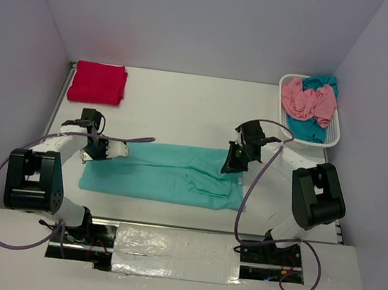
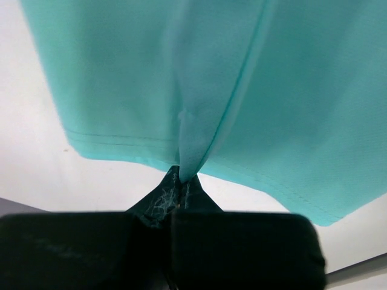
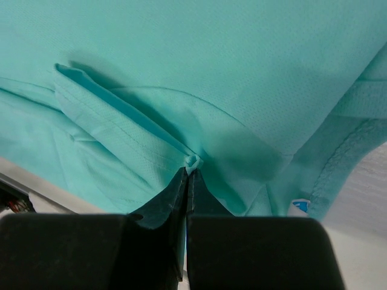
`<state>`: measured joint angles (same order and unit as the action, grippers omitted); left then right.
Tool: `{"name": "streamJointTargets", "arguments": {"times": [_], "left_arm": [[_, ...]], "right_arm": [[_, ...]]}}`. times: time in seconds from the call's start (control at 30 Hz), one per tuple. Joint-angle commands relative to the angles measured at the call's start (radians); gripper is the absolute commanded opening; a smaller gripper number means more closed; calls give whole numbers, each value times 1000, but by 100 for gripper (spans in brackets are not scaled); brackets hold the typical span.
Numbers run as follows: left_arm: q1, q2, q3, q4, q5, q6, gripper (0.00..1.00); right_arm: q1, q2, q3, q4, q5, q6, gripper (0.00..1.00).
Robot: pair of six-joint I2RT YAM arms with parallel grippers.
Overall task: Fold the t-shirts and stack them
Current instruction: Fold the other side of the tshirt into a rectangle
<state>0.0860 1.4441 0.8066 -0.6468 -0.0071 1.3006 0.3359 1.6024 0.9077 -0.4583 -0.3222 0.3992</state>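
Observation:
A light mint-teal t-shirt (image 1: pixel 165 173) lies spread across the table between the two arms. My left gripper (image 1: pixel 102 150) is shut on a pinch of its left hem (image 2: pixel 188 139). My right gripper (image 1: pixel 237 159) is shut on a fold of the same shirt near its collar end (image 3: pixel 192 162). A crimson red t-shirt (image 1: pixel 98 82) lies folded at the back left. A salmon pink t-shirt (image 1: pixel 308 100) and a darker teal-blue t-shirt (image 1: pixel 309 128) are bunched in the basket.
A white lattice basket (image 1: pixel 335 135) stands at the back right by the wall. Grey walls close in the table on three sides. A purple cable (image 1: pixel 136 139) trails over the mint shirt's back edge.

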Motion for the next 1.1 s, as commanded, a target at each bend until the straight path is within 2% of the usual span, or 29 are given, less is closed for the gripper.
{"name": "streamJointTargets", "arguments": {"times": [0.0,0.17,0.23,0.33,0.43,0.5,0.6,0.67,0.83,0.93,1.07], "left_arm": [[-3,19,57,-25,-1,-37,0],[-6,65,129,33,-1,-101,0],[-6,128,206,81,-8,-187,0],[-5,240,337,119,-34,-303,0],[-3,326,486,107,-47,-391,0],[-3,325,540,124,-47,-400,0],[-3,254,481,197,-48,-344,0],[-5,192,390,214,-31,-308,0],[-6,92,137,193,-31,-109,0],[-6,68,53,162,-47,-66,0],[-6,64,20,125,-44,-58,0]], "right_arm": [[-6,4,59,-6,3,-19,0],[-17,8,88,-23,6,-36,0],[-26,30,137,-36,6,-46,0],[-49,71,242,-46,-14,-48,0],[-77,123,420,-101,-12,-66,0],[-78,128,459,-137,11,-89,0],[-80,91,412,-137,17,-97,0],[-80,50,331,-114,-3,-86,0],[-77,-27,166,-66,-29,-57,0],[-74,-51,93,-46,-54,-43,0],[-71,-82,34,-39,-60,-37,0]]}}
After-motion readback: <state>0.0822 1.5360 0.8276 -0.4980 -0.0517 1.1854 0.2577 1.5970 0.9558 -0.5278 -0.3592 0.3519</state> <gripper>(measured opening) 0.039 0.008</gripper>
